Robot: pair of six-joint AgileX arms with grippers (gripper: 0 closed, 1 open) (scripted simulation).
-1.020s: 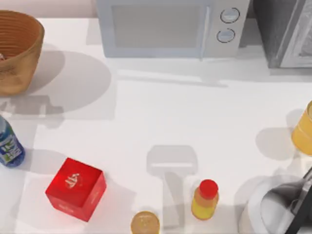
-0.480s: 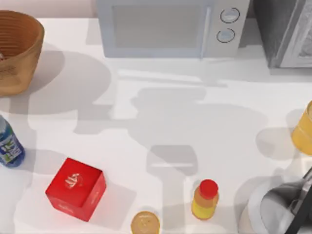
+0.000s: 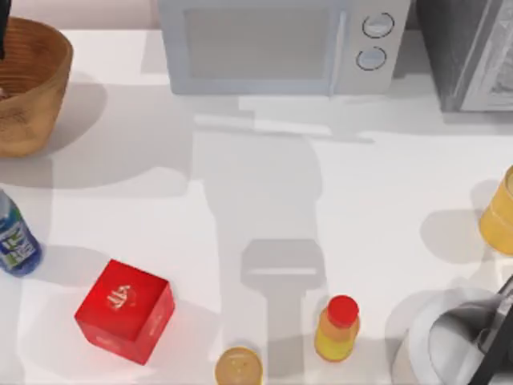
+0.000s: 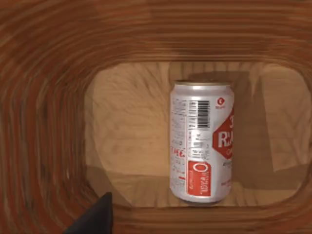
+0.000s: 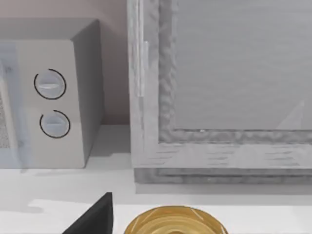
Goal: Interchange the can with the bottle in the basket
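Compared to half a second back, the big arm shadow on the counter [image 3: 385, 184] has narrowed and shifted, and a dark sliver of the left arm now pokes in over the basket [image 3: 32, 88] at the top-left corner. The left wrist view looks straight down into the basket, where the can [image 4: 201, 142] lies on its side on the bottom. One dark fingertip [image 4: 95, 219] of the left tool shows; can't tell if it's open or closed. The bottle [image 3: 14, 239] stands at the counter's left edge, near the red box [image 3: 126, 311]. The orange bottle [image 3: 337, 329] and the amber-topped can [image 3: 238, 367] sit up front, the microwave [image 3: 280, 44] at the back. The right arm [image 3: 481, 341] is parked bottom right.
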